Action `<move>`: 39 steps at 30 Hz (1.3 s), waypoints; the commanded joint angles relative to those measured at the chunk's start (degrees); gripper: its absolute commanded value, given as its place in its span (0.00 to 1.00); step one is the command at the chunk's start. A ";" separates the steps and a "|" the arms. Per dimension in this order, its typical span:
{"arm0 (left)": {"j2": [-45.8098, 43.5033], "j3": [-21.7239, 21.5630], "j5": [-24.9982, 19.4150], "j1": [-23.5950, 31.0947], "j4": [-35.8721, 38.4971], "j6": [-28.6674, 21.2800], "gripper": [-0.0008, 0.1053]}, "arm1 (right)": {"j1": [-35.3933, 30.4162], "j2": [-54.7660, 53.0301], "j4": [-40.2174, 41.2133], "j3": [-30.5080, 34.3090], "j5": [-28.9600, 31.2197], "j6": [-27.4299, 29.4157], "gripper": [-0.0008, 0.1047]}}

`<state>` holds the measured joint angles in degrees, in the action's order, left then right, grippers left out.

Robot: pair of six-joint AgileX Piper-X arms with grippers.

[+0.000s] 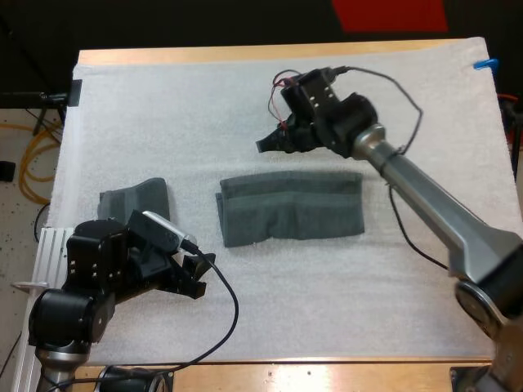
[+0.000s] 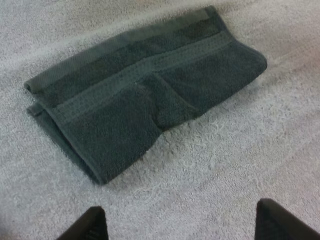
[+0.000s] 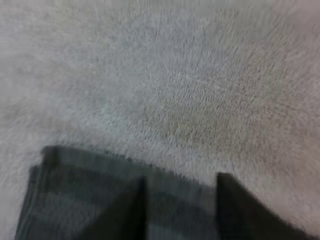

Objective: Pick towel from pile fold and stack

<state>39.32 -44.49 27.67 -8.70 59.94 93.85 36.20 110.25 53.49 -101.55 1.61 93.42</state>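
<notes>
Lying flat mid-mat, the folded towel (image 1: 290,207) runs its long axis side to side across the white mat (image 1: 270,90) in the high view; the left wrist view adds its stacked hems and a tucked flap on top, the high view a smaller crumpled towel (image 1: 135,198) beside the left arm (image 1: 90,278). The left gripper (image 1: 200,276) sits off the folded towel's near left corner, fingers (image 2: 87,225) spread and clear of it; the right gripper (image 1: 270,144) hovers by its far edge, fingers (image 3: 125,210) apart over the hem.
</notes>
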 commanded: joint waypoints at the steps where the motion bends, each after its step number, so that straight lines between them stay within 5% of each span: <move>1: -0.34 -0.31 0.45 -0.10 0.13 -0.27 0.58 | -0.21 -2.11 2.31 -0.63 -0.38 0.88 0.76; 3: -0.34 -0.31 0.45 -0.10 0.13 -0.27 0.58 | -0.22 -4.91 6.06 -0.63 -0.35 1.82 0.97; 5: -0.34 -0.31 0.45 -0.10 0.13 -0.27 0.58 | -0.39 -7.19 8.76 -0.63 -0.36 1.97 1.00; 13: -0.34 -0.31 0.45 -0.10 0.13 -0.27 0.58 | -3.14 -14.97 15.11 0.87 -0.20 1.79 1.00; 22: -0.34 -0.31 0.45 -0.10 -0.31 -0.27 0.58 | -14.91 -21.44 14.79 9.77 -2.50 1.92 1.00; 30: 0.87 -0.31 0.45 -0.10 -5.71 6.37 0.58 | -27.02 -23.26 8.14 20.56 -18.00 1.92 1.00; 39: 4.91 -0.31 4.80 -0.10 -8.46 11.79 0.58 | -30.04 -23.10 -6.38 37.20 -31.32 -0.56 1.00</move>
<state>44.28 -44.49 31.23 -8.70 52.12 104.85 6.40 87.67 48.76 -64.53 -28.02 92.96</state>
